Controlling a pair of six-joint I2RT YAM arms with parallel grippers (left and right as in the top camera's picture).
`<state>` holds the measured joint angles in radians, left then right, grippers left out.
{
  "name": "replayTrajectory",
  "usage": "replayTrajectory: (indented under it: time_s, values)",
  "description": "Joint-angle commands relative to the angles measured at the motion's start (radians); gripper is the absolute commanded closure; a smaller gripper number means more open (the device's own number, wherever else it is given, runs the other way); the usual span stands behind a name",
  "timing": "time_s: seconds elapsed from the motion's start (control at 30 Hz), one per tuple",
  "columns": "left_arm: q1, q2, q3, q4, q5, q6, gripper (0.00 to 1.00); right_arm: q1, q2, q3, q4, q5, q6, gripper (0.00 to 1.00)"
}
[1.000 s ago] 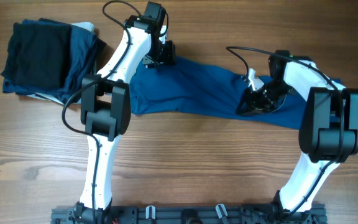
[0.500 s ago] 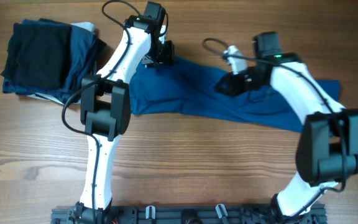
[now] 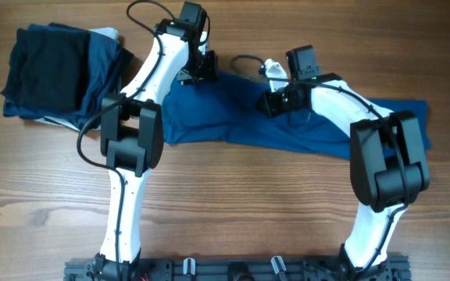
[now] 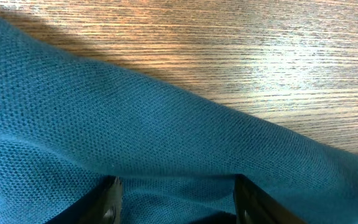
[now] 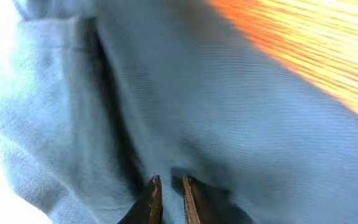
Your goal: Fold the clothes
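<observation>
Since a second ago the right fingers (image 3: pixel 270 102) have swept leftward along the shirt (image 3: pixel 233 119), from its right part to near its middle, and the shirt's right end now lies uncovered. Meanwhile the left fingers (image 3: pixel 203 70) have not shifted; they sit on the shirt's upper left edge.

From above, the shirt lies stretched out as a long blue band across the desk (image 3: pixel 248 207), running from under the left fingers to near the desk's right side.

Seen from the left wrist, the left fingers (image 4: pixel 109 200) stand wide apart, with blue knit cloth lying between them, a soft ridge of it just ahead, and bare wood beyond.

Though the right wrist view is blurred, the right fingers (image 5: pixel 155 198) are narrow, almost together, empty just above the cloth where a dark crease runs down towards their tips.

At the desk's far left a pile of folded clothes (image 3: pixel 53 74) in dark colours rests well apart from the shirt.
</observation>
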<state>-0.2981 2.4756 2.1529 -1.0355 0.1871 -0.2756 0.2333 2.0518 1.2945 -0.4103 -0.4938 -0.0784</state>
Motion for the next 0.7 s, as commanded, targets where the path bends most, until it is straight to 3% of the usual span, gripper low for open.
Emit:
replayTrajectory:
  time_s: [0.0, 0.2, 0.4, 0.6, 0.67]
  values:
    - [0.014, -0.035, -0.006, -0.005, -0.029, 0.01, 0.43, -0.007, 0.006, -0.008, -0.005, -0.019, 0.051, 0.88]
    - [0.015, -0.035, -0.006, -0.004, -0.029, 0.01, 0.43, 0.03, 0.006, -0.042, -0.057, -0.099, 0.051, 0.88]
    - [0.015, -0.035, -0.006, -0.004, -0.029, 0.01, 0.42, 0.032, 0.006, -0.042, -0.277, -0.188, -0.032, 0.87]
    - [0.015, -0.035, -0.006, -0.01, -0.029, 0.01, 0.43, 0.032, 0.004, -0.039, -0.312, -0.137, -0.053, 0.71]
    - [0.016, -0.035, -0.006, -0.004, -0.032, 0.01, 0.43, -0.001, -0.049, 0.038, -0.311, -0.178, -0.061, 0.66]
